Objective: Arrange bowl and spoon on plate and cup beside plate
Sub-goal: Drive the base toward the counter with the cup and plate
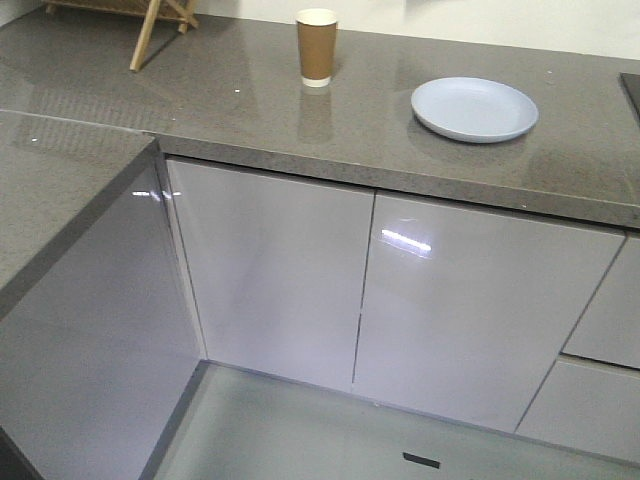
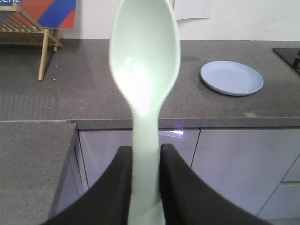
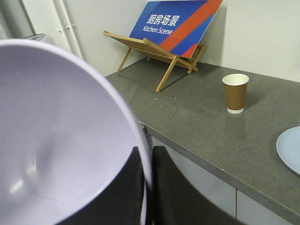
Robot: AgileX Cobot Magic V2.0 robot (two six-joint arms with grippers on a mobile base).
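On the counter the plate lies bare, the cup well apart to its left, while the left gripper pinches the spoon by its handle and the right gripper nips the bowl only by its thin rim, so I reckon the bowl may twist loose.

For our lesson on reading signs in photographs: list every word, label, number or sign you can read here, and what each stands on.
"厨房场景": white characters on the blue and orange-red sign board on a folding wooden stand.
"Kitchen Scene": smaller white print just beneath, same board.
Left wrist view: that lettering is cropped at the edge, unreadable.
No print visible on the brown paper cup, pale blue round plate, mint-green plastic spoon or lavender plastic bowl.
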